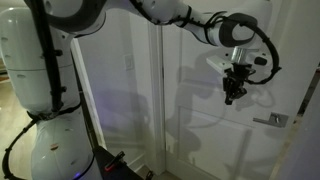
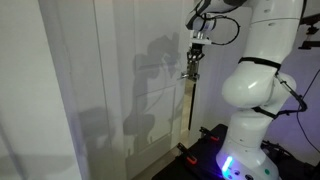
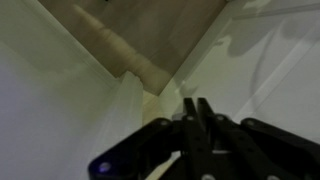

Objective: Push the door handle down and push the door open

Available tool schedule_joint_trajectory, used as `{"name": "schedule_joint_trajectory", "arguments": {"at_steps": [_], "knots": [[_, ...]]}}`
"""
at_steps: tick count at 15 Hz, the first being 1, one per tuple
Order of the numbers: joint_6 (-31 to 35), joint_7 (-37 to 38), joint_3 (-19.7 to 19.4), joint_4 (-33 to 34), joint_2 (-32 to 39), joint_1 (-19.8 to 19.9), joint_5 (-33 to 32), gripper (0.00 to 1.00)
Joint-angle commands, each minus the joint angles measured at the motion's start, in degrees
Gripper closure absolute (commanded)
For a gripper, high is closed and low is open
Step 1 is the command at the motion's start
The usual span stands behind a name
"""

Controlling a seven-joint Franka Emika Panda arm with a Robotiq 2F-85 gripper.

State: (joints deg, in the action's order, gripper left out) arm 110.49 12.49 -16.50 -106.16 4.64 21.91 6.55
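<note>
The door handle is a small silver-grey lever on a squarish backplate, low on the tall white panelled door. My gripper hangs in front of the door, above and to the left of the handle, apart from it. Its fingers are pressed together and hold nothing. It also shows in an exterior view, close to the door's face. In the wrist view the shut fingers point at the white door panel. The handle is out of the wrist view.
The robot's white base stands at the left, with its pedestal lit blue on a black tabletop. A dark door frame edge runs at the far right. A wooden floor strip shows past the door.
</note>
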Motion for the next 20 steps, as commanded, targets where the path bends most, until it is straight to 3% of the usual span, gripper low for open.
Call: {"name": "schedule_joint_trajectory", "arguments": {"at_steps": [1,8,9,20], "knots": [[-4.6,-0.7,-1.0,-0.1,-2.9,-1.1,-1.6,0.60],[-9.2,-0.9,-0.9,0.3,-4.3,-1.1,-1.6,0.06],[-9.6,-1.0,-1.0,0.4,-4.4,-1.1,-1.6,0.02],[-10.2,-0.1,-1.3,0.6,-3.9,-1.0,-1.1,0.00]]}}
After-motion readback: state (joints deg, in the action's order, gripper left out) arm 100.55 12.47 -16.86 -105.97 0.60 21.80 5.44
